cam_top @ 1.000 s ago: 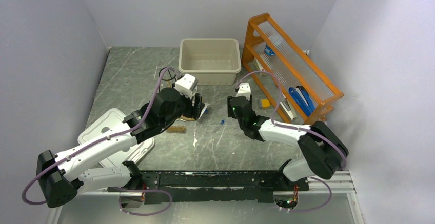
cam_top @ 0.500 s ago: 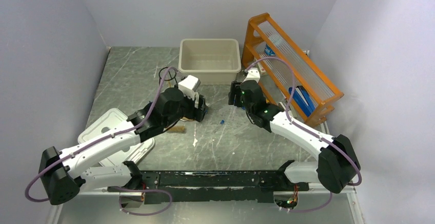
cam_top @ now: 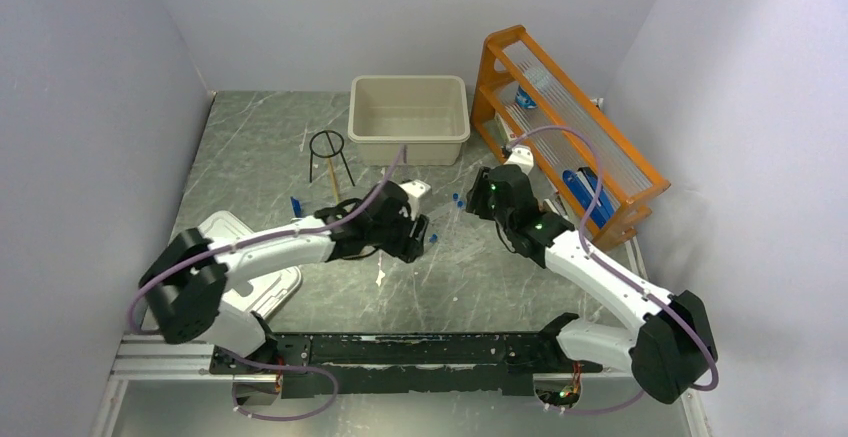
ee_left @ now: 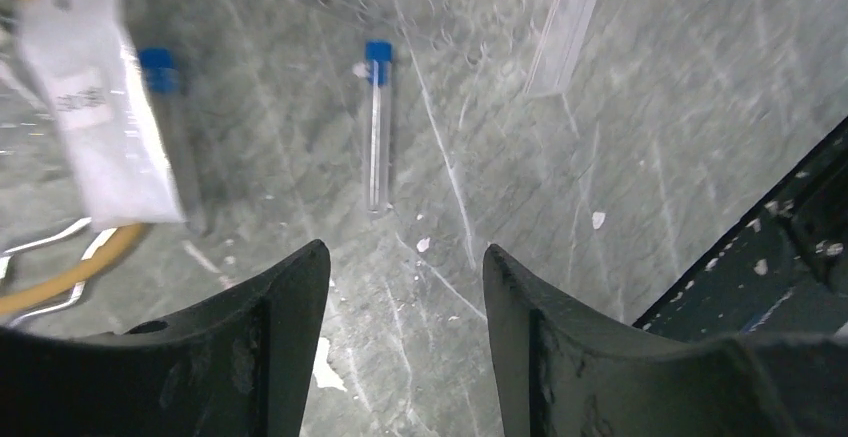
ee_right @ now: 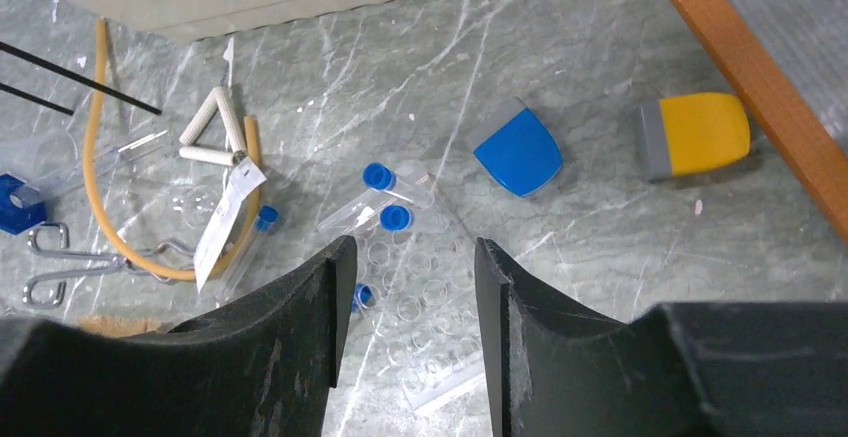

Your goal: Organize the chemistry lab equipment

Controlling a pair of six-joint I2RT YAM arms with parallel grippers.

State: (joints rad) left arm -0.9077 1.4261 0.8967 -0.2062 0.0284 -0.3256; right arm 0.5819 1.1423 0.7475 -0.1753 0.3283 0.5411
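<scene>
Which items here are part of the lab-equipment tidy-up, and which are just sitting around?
Job: tripod ring, white triangle, rubber tube, tongs, white packet, blue-capped tubes.
Lying about: beige tub, white lid, orange rack.

Both arms are built of smooth white shells joined by chunky black joints, the left arm (cam_top: 265,247) and the right arm (cam_top: 600,275) alike. A thin purple-grey cable (cam_top: 141,292) runs along the left arm, and a second cable (cam_top: 555,129) of the same colour runs along the right. Small green lights (cam_top: 493,189) glow on the right arm's black wrist. Both bases are bolted to a scuffed black plate (cam_top: 400,349). The left gripper (ee_left: 405,257) has thick matt black fingers (ee_left: 275,347) with rounded tips and pale flecks. The right gripper (ee_right: 408,247) has matching black fingertips (ee_right: 285,347).
</scene>
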